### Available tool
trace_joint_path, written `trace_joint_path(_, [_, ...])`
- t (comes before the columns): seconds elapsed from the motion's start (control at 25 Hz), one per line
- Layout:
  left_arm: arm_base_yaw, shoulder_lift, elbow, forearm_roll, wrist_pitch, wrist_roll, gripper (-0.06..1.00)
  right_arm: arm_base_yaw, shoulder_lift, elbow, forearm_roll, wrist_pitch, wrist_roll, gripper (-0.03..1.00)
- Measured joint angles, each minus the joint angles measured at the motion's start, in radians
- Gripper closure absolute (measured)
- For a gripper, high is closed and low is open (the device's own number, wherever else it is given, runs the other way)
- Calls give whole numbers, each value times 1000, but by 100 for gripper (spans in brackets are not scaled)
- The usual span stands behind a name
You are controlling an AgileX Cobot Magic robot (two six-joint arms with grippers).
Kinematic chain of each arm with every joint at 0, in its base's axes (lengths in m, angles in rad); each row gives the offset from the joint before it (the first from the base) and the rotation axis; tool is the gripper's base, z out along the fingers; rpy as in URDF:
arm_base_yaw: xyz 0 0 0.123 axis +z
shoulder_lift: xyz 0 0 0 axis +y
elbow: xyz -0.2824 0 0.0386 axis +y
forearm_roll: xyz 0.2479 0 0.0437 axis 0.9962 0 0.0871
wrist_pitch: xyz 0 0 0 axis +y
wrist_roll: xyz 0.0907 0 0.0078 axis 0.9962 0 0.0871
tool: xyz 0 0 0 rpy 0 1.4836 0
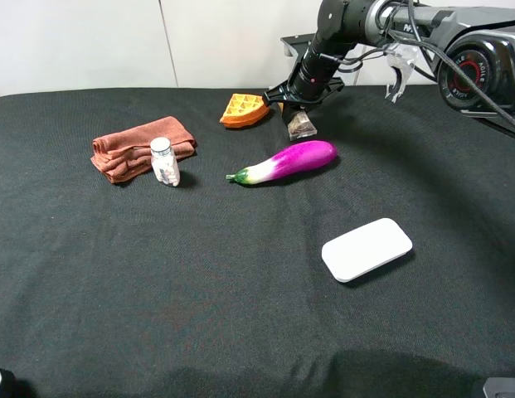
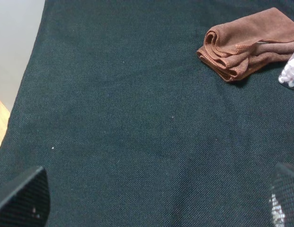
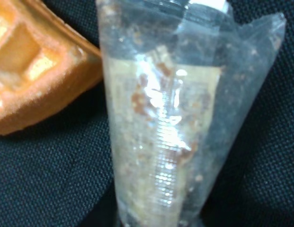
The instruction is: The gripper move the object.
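Your right claw is pinched shut on the top end of the snack packet, which hangs straight beneath it, low over the tabletop. The shiny wrap looks slippery, so a quick swing may let it slide free. The waffle wedge just beside the claw, or the eggplant near it, could snag the dangling end.

High cam overlooks all; L wrist: towel; R wrist: object close-up.
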Motion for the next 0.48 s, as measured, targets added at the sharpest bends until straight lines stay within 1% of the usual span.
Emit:
trace_joint_path(0.12, [0, 0, 0, 0, 0, 0, -1, 0, 0, 0, 0, 0, 0, 62])
trace_joint_path(0.24, [0, 0, 0, 0, 0, 0, -1, 0, 0, 0, -1, 11, 0, 50])
trace_joint_path(0.48, [0, 0, 0, 0, 0, 0, -1, 0, 0, 0, -3, 19, 0, 35])
